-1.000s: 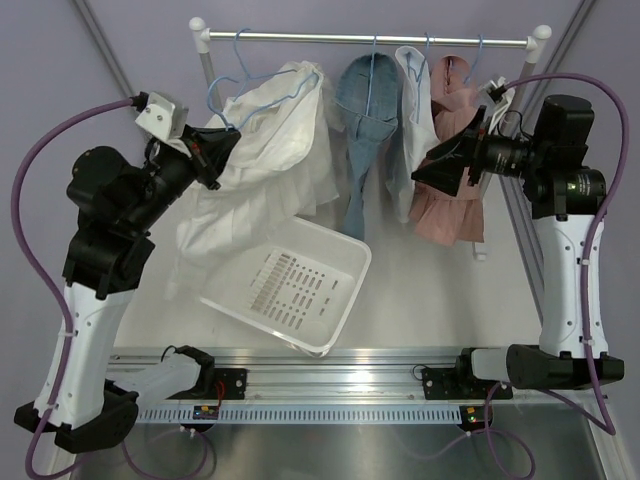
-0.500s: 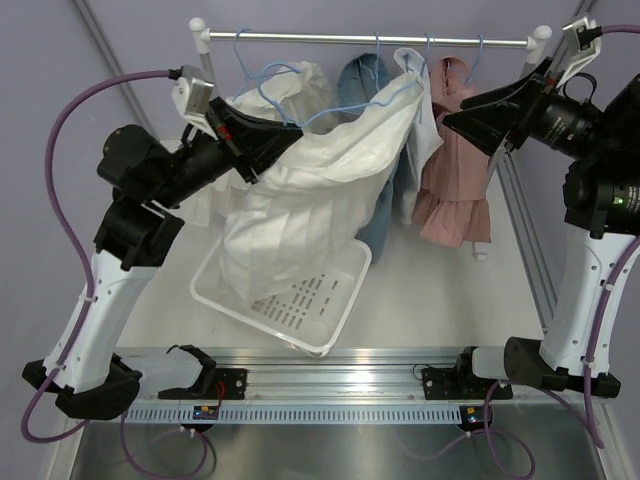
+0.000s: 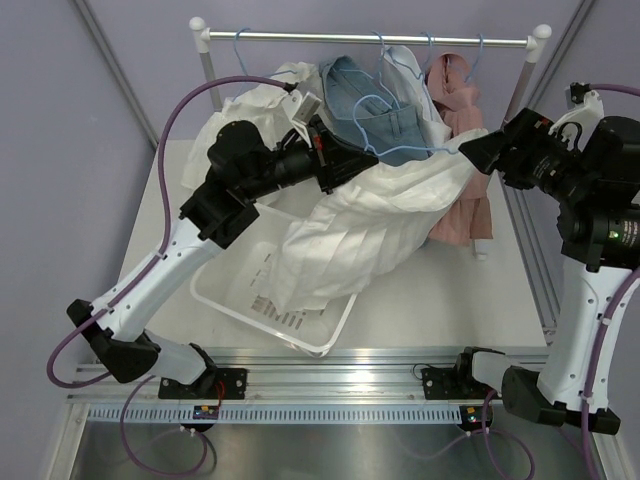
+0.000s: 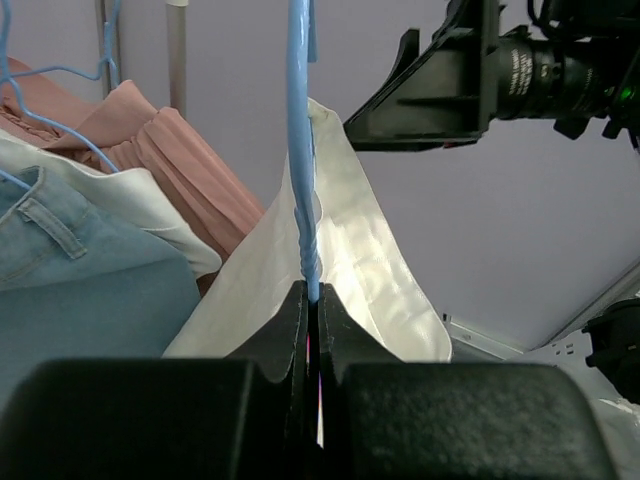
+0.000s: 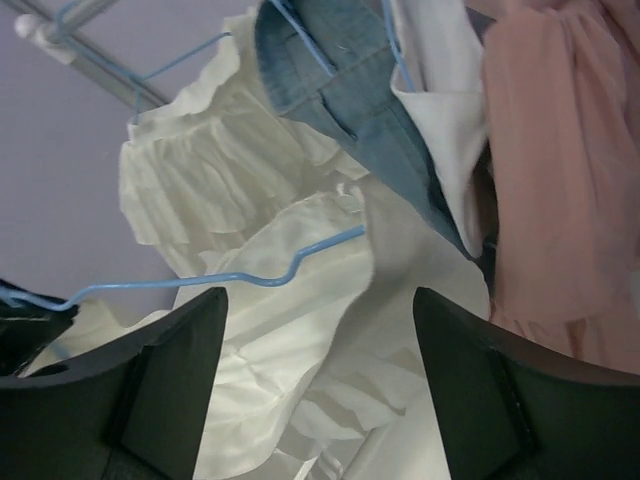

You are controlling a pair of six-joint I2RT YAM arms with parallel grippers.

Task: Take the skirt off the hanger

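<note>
The white pleated skirt [image 3: 370,215] hangs on a blue wire hanger [image 3: 400,152] off the rail, stretched across the middle above the basket. My left gripper [image 3: 340,168] is shut on the hanger's wire [image 4: 305,200], with the skirt [image 4: 375,265] draped just beyond my fingertips [image 4: 312,300]. My right gripper [image 3: 476,152] is wide open at the skirt's right end. In the right wrist view the skirt [image 5: 300,370] and hanger [image 5: 250,275] lie between my spread fingers [image 5: 170,380], and that gripper [image 5: 320,400] holds nothing.
A white plastic basket [image 3: 215,290] sits on the table under the skirt. The clothes rail [image 3: 300,37] carries a denim skirt [image 3: 385,125], a pink garment [image 3: 462,215] and a white ruffled garment [image 3: 235,125]. Rail posts stand at left and right.
My left arm has swung right, carrying the hanger and white skirt from the left to the middle. My right gripper rose, then came down to the skirt's right end.
</note>
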